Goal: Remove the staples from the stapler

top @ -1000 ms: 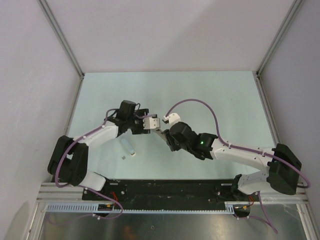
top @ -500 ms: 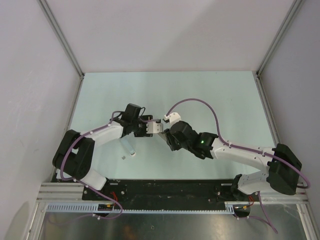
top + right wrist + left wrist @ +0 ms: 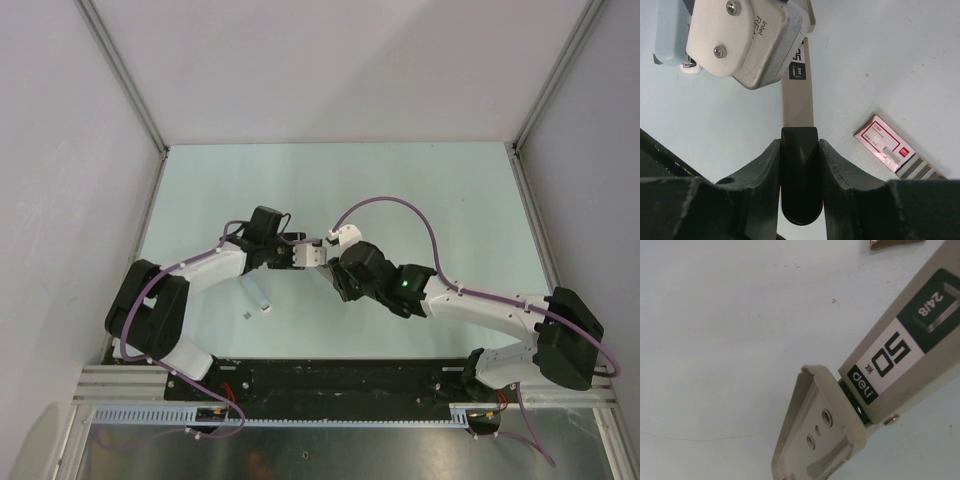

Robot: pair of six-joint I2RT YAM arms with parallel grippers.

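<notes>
Left gripper point(image 3: 303, 256): you cannot tell how wide its jaws stand. In your left wrist view the stapler's own pale base point(image 3: 815, 440) lies open, at the end of its labelled bar.
Stapler: mid-table, between your two grippers. Its long grey bar reaches left from the right gripper to under the left wrist.
Right gripper point(image 3: 800, 150): closed on the stapler. Its two dark fingers point(image 3: 767, 165) clamp the black rounded end from either side.
Blue piece point(image 3: 258, 292): one, lying on the table point(image 3: 430, 190), left of the grippers and nearer to you.
Grey speck point(image 3: 247, 316): one, just near of the blue piece, too small for you to name.
Stapler count: one.
Box point(image 3: 884, 144): one, pink and white, flat on the table to the right of the stapler in your right wrist view.
Staples point(image 3: 920, 169): one ridged grey strip, flat on the table just beside the box's right corner.
</notes>
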